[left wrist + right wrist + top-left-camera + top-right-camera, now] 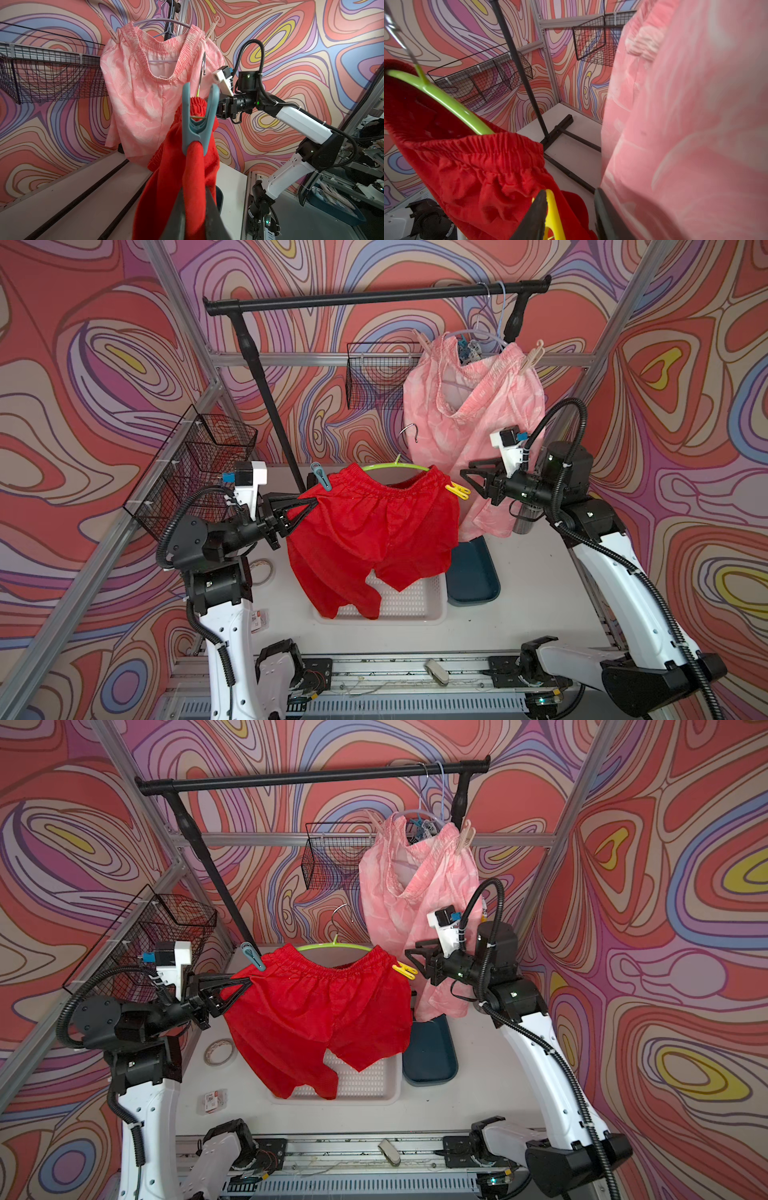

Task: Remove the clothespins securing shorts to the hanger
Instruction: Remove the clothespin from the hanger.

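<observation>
Left gripper (313, 504) pinches crinkly red shorts (365, 531); right gripper (570, 199) (jaws parted) is near the glossy yellow clothespin (552, 207).

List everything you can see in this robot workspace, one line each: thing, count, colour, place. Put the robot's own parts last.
red shorts: one, red, on the green hanger.
pink shorts: one, pale pink, hanging from the rail.
green hanger: one, lime, inside the red waistband.
teal-grey clothespin: one, red waistband's left end.
yellow clothespin: one, red waistband's right end.
pale clothespins: two, beige, pink waistband corners.
rail: one, black, at the back.
wire baskets: two, black, on the frame.
white tray: one, table centre.
blue tray: one, dark, beside the white tray.
left gripper: shut on the red shorts' edge.
right gripper: open, at the yellow clothespin.
</observation>
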Robot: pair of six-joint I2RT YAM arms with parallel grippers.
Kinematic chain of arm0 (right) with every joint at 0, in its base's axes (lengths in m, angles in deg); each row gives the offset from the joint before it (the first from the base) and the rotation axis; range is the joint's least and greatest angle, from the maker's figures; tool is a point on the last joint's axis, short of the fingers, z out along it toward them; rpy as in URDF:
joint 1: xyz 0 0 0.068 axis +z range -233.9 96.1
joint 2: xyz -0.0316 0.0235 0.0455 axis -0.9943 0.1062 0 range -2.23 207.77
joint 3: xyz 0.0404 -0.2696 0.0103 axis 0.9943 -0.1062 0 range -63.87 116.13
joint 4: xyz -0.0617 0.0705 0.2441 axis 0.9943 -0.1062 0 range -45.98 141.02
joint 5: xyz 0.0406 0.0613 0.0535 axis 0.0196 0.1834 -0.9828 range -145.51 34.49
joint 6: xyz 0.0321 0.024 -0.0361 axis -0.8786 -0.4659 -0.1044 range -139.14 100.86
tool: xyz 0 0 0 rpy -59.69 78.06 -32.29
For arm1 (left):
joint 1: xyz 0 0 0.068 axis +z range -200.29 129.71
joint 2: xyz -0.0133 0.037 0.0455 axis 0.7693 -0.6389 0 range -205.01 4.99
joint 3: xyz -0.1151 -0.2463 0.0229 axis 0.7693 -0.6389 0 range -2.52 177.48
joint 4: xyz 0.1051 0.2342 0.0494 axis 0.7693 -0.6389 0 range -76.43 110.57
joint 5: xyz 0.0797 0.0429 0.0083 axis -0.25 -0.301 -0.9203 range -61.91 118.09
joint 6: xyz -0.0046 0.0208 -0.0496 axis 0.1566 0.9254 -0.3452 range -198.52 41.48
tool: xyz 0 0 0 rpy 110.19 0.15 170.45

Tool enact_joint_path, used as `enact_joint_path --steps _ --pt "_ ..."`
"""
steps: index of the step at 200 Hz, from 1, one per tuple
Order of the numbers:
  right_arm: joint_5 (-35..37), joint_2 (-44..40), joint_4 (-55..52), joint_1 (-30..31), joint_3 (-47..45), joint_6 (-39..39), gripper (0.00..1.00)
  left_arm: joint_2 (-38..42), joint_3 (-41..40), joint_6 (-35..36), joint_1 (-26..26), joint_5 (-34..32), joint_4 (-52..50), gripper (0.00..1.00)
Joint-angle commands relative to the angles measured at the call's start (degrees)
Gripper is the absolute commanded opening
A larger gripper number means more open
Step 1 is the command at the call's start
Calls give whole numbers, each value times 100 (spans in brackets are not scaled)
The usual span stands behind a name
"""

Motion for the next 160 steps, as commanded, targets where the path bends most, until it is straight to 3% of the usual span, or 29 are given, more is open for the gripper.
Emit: enact_joint_path --steps 1,20,70,121,160 --pt "-804 305 12 -122 301 353 39 54 272 629 5 -196 -608 0" --pt "-1409 585 -461 -245 501 778 40 16 435 1019 5 -230 -1124 0" --pt "-1212 433 -1940 -249 394 2138 51 -131 600 1027 5 -250 -1115 0" --pt "-1278 374 -1880 -246 123 2116 48 -196 602 868 5 -196 -901 0" --pt "-765 438 -1748 -248 143 1960 48 -162 607 755 5 -127 -796 0"
